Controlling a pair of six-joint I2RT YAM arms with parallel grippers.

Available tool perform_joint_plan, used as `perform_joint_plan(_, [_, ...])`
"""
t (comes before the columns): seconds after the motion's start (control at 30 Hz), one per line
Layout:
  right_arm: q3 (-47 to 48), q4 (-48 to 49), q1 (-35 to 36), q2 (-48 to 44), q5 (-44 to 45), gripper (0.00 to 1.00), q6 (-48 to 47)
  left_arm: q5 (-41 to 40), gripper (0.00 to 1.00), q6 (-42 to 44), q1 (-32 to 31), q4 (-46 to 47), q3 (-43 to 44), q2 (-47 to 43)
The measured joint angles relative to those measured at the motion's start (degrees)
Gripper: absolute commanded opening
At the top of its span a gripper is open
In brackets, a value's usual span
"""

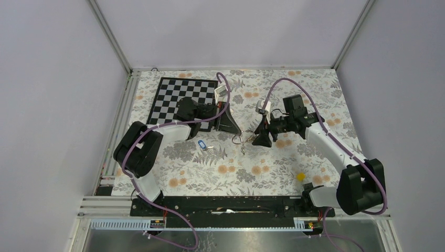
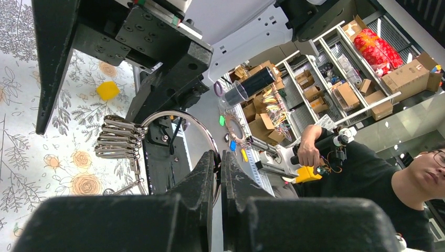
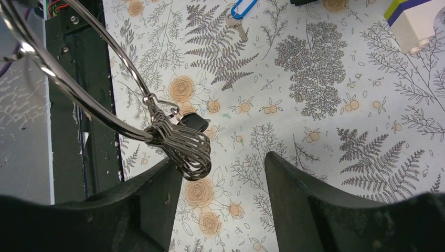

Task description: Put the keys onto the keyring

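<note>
My left gripper (image 2: pixel 219 164) is shut on the thin wire of the keyring (image 2: pixel 181 114), holding it above the floral cloth. The ring's fan of silvery pieces (image 3: pixel 184 148) hangs against the left fingertip (image 3: pixel 169 173) of my right gripper (image 3: pixel 223 169), which is open with only cloth between its jaws. A black-headed key (image 3: pixel 195 122) sits just behind the fan and seems to hang from a small clip there. The blue-headed key (image 1: pixel 201 145) lies alone on the cloth, left of both grippers (image 1: pixel 234 131) (image 1: pixel 261 139). It also shows in the right wrist view as the blue key (image 3: pixel 242 7).
A checkered board (image 1: pixel 186 98) lies at the back left. A small yellow block (image 1: pixel 300 176) sits on the cloth at the front right, also visible as the block (image 2: pixel 107 90). Metal frame rails (image 1: pixel 118 121) border the cloth on the left.
</note>
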Motion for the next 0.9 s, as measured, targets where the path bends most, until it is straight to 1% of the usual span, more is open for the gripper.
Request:
perform_joint_plan(0.1, [0.55,-0.39,0.00,-0.02,-0.24,0.64,-0.11,0.04,0.00,2.45,-0.02,-2.56,0.00,-0.02])
perform_joint_plan(0.2, [0.74,-0.61,0.00,-0.39,-0.50,0.61,-0.20,-0.04,0.00,8.74,-0.02,-10.64,0.00,-0.55])
perform_joint_plan(0.23, [0.74,-0.92,0.00,-0.63,-0.61,0.59,-0.33,-0.17,0.00,11.45,-0.02,-14.01,0.00,-0.94])
perform_joint_plan(0.33, [0.90,-1.90,0.00,-1.05,-1.09,0.44,-0.74,-1.07,0.00,22.99,-0.28,-29.33,0.52,-3.37])
perform_joint_plan(0.37, [1.03,-2.23,0.00,-1.05,-1.29,0.42,-1.05,-1.29,0.00,26.10,-0.37,-33.03,0.96,-3.85])
perform_joint_plan(0.4, [1.16,-2.62,0.02,-1.05,-1.40,0.43,-1.31,-1.73,0.00,30.16,-0.63,-38.56,1.90,-4.50])
perform_joint_plan(0.43, [1.25,-2.86,0.02,-1.05,-1.49,0.46,-1.55,-2.25,0.00,34.01,-1.01,-43.36,2.86,-4.94])
perform_joint_plan(0.5, [1.27,-3.28,0.09,-1.05,-1.70,0.51,-1.95,-3.08,0.00,39.98,-1.75,-50.27,4.31,-5.66])
perform_joint_plan(0.57, [1.27,-3.91,0.33,-0.96,-1.84,0.53,-2.36,-3.50,0.00,43.71,-2.23,-54.47,4.59,-6.32])
perform_joint_plan(0.67, [1.27,-4.04,1.11,-0.74,-1.73,0.53,-2.95,-3.78,0.00,46.80,-2.64,-58.21,4.59,-6.71])
perform_joint_plan(0.9, [1.27,-4.02,2.97,0.07,-1.22,0.50,-3.52,-4.09,0.00,49.68,-2.62,-61.81,4.59,-6.88])
